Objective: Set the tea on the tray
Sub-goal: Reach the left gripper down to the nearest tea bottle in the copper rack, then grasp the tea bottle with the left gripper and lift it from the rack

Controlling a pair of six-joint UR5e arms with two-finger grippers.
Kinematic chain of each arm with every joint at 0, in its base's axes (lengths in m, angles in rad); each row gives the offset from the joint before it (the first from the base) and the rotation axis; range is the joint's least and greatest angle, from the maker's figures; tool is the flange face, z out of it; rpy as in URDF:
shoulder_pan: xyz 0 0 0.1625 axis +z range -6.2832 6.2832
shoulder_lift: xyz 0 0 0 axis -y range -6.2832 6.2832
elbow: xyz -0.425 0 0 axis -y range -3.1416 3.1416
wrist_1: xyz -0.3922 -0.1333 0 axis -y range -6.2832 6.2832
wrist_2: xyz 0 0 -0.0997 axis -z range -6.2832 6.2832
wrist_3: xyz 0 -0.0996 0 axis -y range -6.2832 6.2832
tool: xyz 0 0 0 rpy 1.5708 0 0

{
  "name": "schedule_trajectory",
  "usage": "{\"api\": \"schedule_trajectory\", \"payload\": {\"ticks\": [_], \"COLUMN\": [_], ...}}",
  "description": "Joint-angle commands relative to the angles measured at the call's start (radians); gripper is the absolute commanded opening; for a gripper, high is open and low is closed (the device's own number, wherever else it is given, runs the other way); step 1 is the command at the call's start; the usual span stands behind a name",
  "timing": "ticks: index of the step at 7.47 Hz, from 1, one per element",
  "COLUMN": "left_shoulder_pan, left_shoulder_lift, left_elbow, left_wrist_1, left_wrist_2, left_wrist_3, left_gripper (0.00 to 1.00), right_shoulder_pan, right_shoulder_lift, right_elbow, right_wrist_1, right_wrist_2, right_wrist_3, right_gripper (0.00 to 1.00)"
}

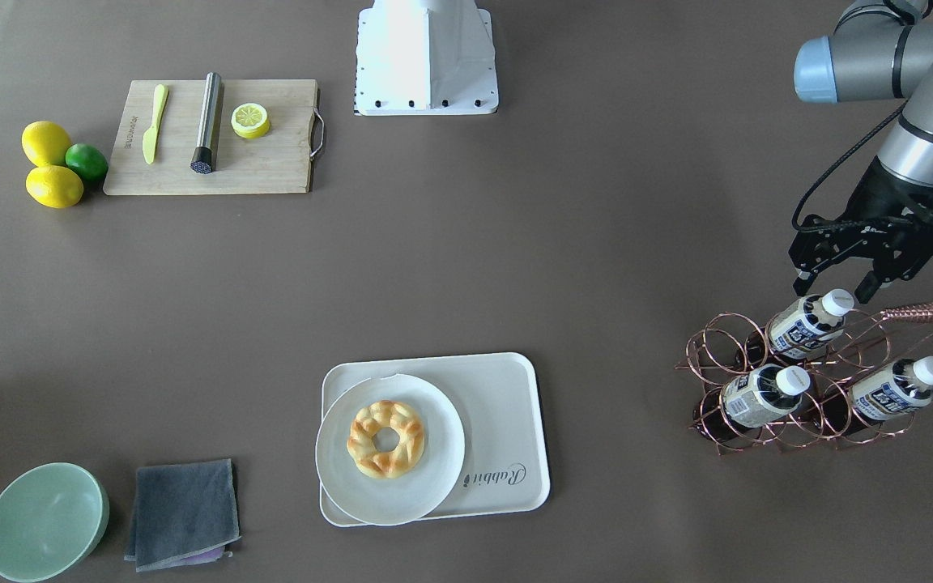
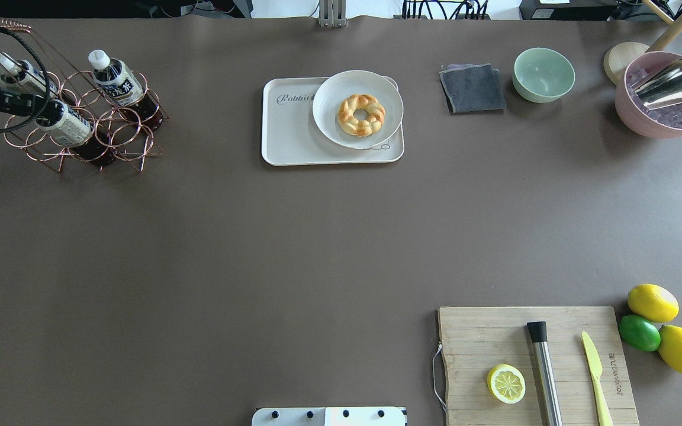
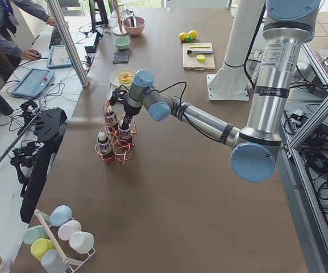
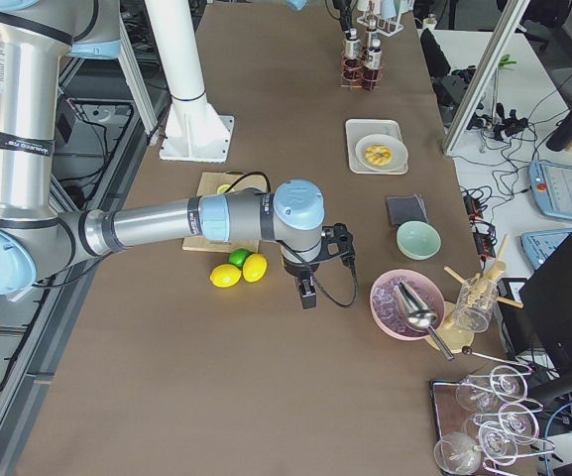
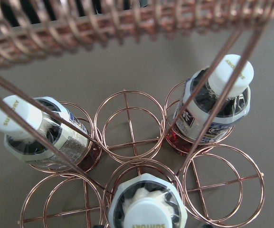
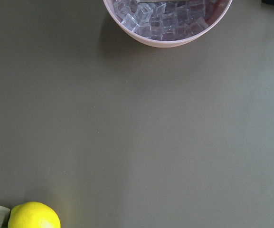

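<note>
Tea (image 1: pixel 805 325) lies topmost in the copper rack (image 1: pixel 928 310), cap just beyond the parted, empty fingers (image 1: pixel 804 275) of the left gripper (image 1: pixel 835 285)

Brown table (image 1: pixel 555 243) — tray (image 1: pixel 507 421), cutting board (image 1: pixel 272 162), wire rack (image 1: pixel 922 311), green bowl (image 1: pixel 45 522), grey cloth (image 1: pixel 183 510), lemons (image 1: pixel 53 186).

Exterior front-facing view. Lower centre: the tray (image 1: pixel 507 405) lies on the bench (image 1: pixel 515 243) with a plate (image 1: pixel 434 470) on its left part and a doughnut (image 1: pixel 386 438) on the plate.

Right edge: a wire rack (image 1: pixel 924 311) holds the tea (image 1: pixel 808 324) uppermost, with a second bottle (image 1: pixel 762 394) and a third bottle (image 1: pixel 896 389) side by side below. The left gripper (image 1: pixel 835 283) is just above the tea's cap.

Upper left: a cutting board (image 1: pixel 272 162) bears, left to right, a knife (image 1: pixel 155 123), a rod (image 1: pixel 206 121) and a half lemon (image 1: pixel 250 120). Left of it lie one lemon (image 1: pixel 46 142), another lemon (image 1: pixel 54 186) and a lime (image 1: pixel 87 161).

Lower left: a bowl (image 1: pixel 44 522), with a cloth (image 1: pixel 183 512) to its right.
</note>
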Motion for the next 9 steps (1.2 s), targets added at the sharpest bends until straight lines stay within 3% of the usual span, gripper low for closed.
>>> {"api": "schedule_trajectory", "payload": {"ticks": [1, 3, 6, 9], "left_shoulder_pan": [-0.012, -0.026, -0.050, -0.153], "left_shoulder_lift": [-0.005, -0.011, -0.007, -0.017], "left_elbow": [0.019, 0.004, -0.066, -0.308], "left_wrist_1": [0.000, 0.008, 0.052, 0.353], "left_wrist_2": [-0.002, -0.014, -0.028, -0.028], "left_wrist_3": [-0.001, -0.010, -0.018, -0.001], "left_gripper": [0.52, 0.00, 0.00, 0.00], "right_shoulder_pan": [-0.003, -0.006, -0.006, -0.017], "right_shoulder_lift": [0.000, 0.000, -0.001, -0.001], "right_elbow": [-0.001, 0.001, 0.001, -0.001], "right_wrist_1": [0.000, 0.000, 0.009, 0.014], "right_wrist_2": [-0.001, -0.002, -0.001, -0.001], "right_wrist_3": [0.000, 0.000, 0.002, 0.009], "right_gripper": [1.00, 1.00, 1.00, 1.00]}}
